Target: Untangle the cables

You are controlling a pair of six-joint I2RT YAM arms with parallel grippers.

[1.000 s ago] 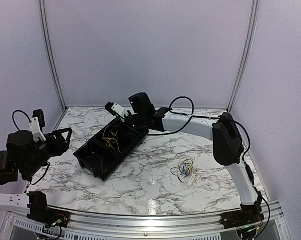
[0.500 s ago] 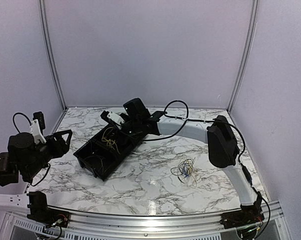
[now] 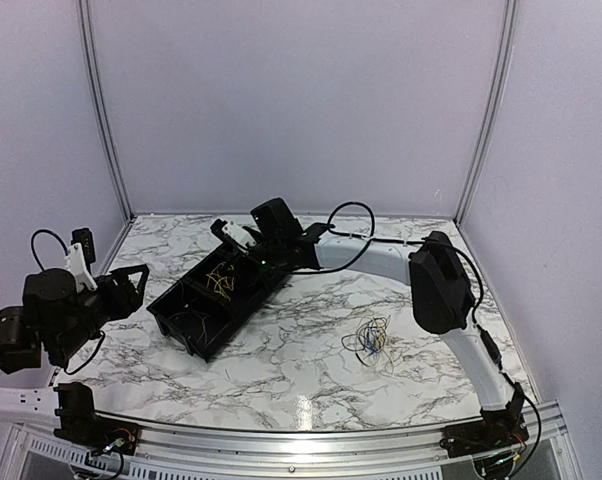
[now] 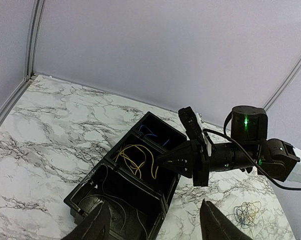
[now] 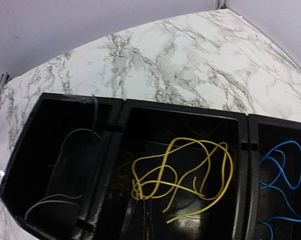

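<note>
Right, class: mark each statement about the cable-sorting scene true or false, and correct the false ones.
1. The yellow wires lie in the middle compartment of the black tray. True.
2. The blue wires share that compartment. False: they lie in their own end compartment.
3. A tangle of cables lies on the table outside the tray. True.
4. The right gripper is wide open. False: it is shut, over the tray.
5. The left gripper grips a wire. False: it is open, empty, and away from the tray.
</note>
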